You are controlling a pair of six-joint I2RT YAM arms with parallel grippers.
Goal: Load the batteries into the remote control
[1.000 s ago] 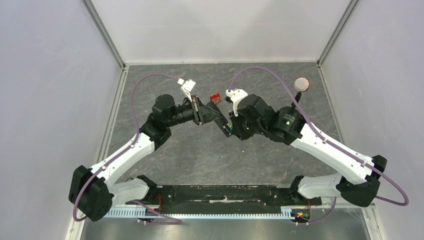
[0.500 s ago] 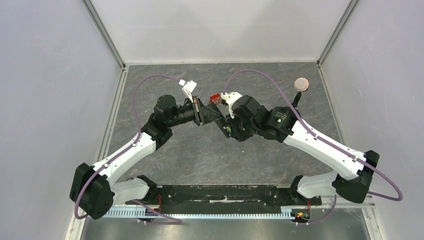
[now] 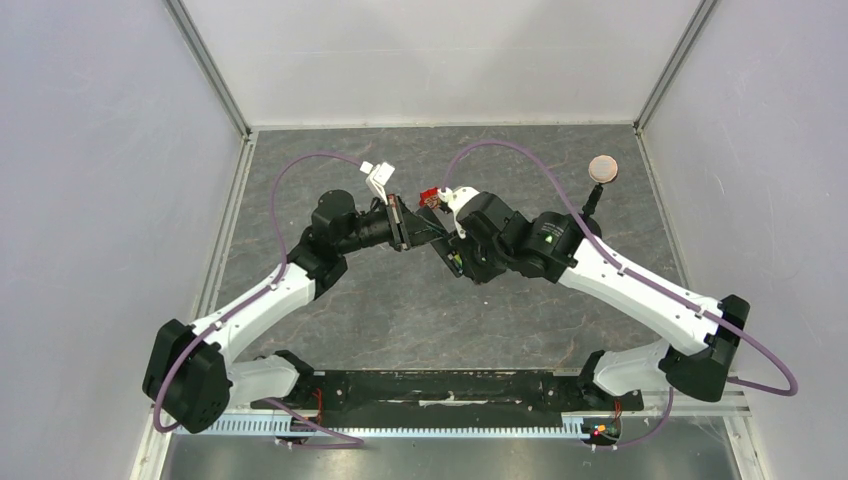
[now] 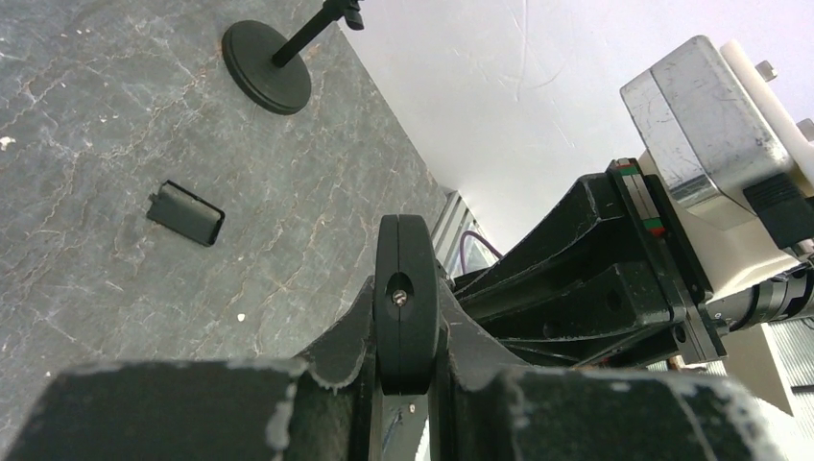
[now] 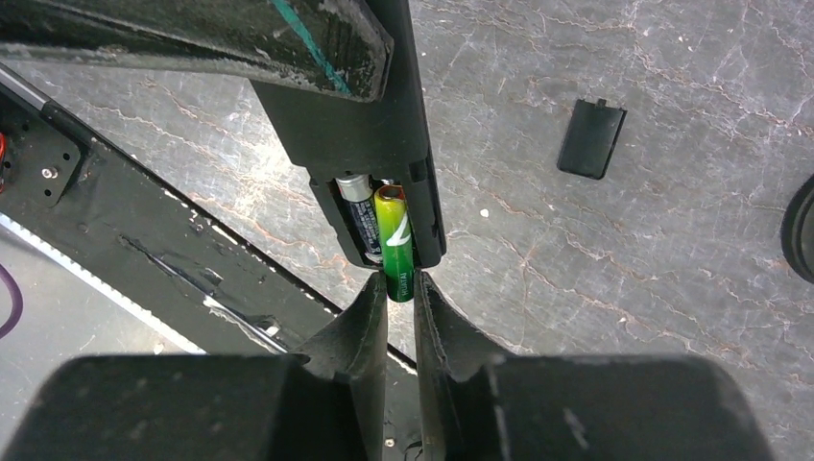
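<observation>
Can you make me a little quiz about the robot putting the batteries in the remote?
1. True or false: the dark battery lies inside the open compartment of the remote control.
2. What is the right gripper pinching? A: the green battery. B: a purple cable. C: a red box.
3. Fill the gap: the loose battery cover lies flat on the ____.

Key: 1 true. 2 A. 3 table.
</observation>
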